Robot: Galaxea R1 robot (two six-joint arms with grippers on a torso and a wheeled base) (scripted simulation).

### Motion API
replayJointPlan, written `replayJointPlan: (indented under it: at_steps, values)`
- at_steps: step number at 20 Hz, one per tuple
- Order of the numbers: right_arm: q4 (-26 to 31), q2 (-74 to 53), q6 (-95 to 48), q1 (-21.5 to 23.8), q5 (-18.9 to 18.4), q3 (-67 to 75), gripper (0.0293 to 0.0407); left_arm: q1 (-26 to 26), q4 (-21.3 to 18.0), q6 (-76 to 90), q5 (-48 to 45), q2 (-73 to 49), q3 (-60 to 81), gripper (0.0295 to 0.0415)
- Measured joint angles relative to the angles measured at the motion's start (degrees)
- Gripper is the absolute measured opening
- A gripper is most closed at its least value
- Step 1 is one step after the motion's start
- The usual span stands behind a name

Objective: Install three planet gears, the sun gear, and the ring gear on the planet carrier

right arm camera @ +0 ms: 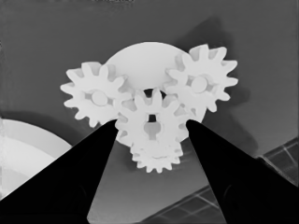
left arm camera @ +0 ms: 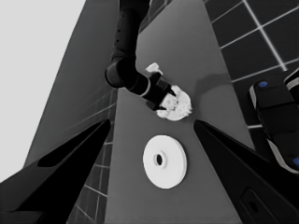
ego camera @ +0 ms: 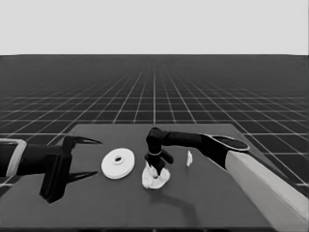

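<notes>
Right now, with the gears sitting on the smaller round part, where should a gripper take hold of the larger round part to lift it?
Probably from above, across the outer rim of the larger round part. It lies flat and apart from the gears, and its centre hole looks too small for fingers. The left gripper hangs open beside it.

Dark table (ego camera: pixel 207 203), larger round part (ego camera: pixel 118 164), smaller round part (ego camera: pixel 155 178) bearing gears, thin white piece (ego camera: pixel 189 158)

White: larger round part (ego camera: pixel 118 164), smaller round part (right arm camera: pixel 140 58), toothed gears (right arm camera: pixel 152 123), thin piece (ego camera: pixel 189 158). Table (ego camera: pixel 217 203) dark grey. Floor (ego camera: pixel 154 92) dark, pale grid lines.
</notes>
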Motion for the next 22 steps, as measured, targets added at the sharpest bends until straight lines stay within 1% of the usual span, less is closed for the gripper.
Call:
replayJointPlan:
  at_steps: [20,22]
  values:
    - [0.0,0.0,12.0,0.0,0.0,0.0,0.0309,0.0,0.0,0.0,0.0,0.0,0.0,0.0385]
    - [0.0,0.0,12.6,0.0,0.0,0.0,0.0369,0.0,0.0,0.0,0.0,0.0,0.0,0.0385]
